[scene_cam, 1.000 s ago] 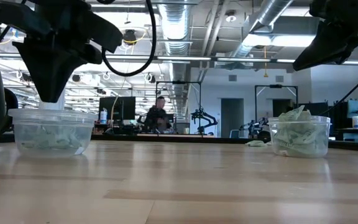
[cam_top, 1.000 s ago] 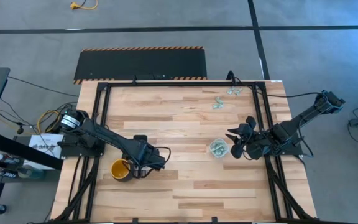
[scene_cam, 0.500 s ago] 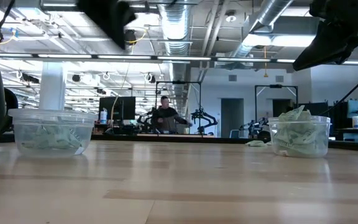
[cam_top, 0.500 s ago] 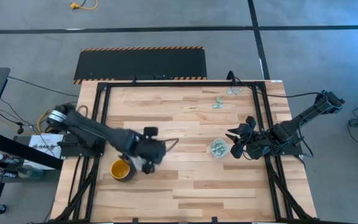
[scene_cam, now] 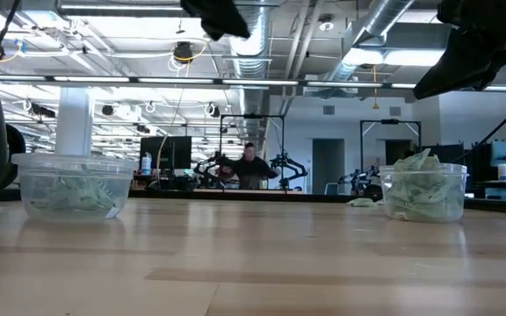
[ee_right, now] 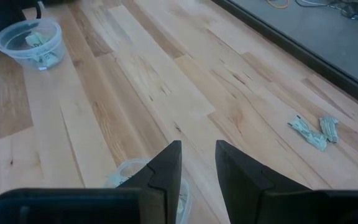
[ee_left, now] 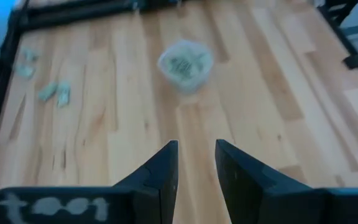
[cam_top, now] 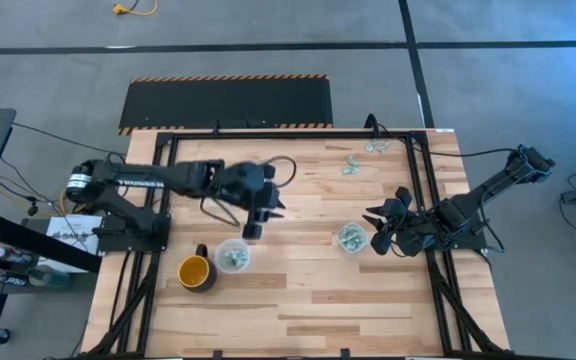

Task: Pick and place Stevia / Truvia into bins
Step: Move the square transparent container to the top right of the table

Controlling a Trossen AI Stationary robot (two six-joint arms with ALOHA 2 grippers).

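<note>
Two clear cups stand on the table (cam_top: 298,300) in the high view: one (cam_top: 233,256) beside a yellow mug (cam_top: 194,271) near the left front, the other (cam_top: 352,238) toward the right side, both with pale sachets inside. Loose sachets (cam_top: 351,165) lie near the far edge, a second small group (cam_top: 375,146) at the far right corner. The left gripper (cam_top: 267,207) hangs over the middle of the table, apart from the left cup and well short of the loose sachets. The right gripper (cam_top: 381,232) sits just beside the right cup, on its outer side.

Low view: the left cup (scene_cam: 70,184) and the right cup (scene_cam: 423,193) stand well apart on the wood, each holding sachets; the right one is heaped to the rim. Dark arm parts (scene_cam: 220,15) show at the top. A person (scene_cam: 249,163) is in the room behind.

Left wrist view: the left gripper (ee_left: 195,155) has its fingers (ee_left: 165,167) a narrow gap apart with nothing between them. The right cup (ee_left: 185,63) lies ahead, the loose sachets (ee_left: 55,93) off to one side.

Right wrist view: the right gripper (ee_right: 197,157) also shows a narrow gap, empty. Its cup (ee_right: 135,173) is just at the fingertips, partly hidden. The left cup (ee_right: 31,41) is far across the table, and loose sachets (ee_right: 316,132) lie well off.
</note>
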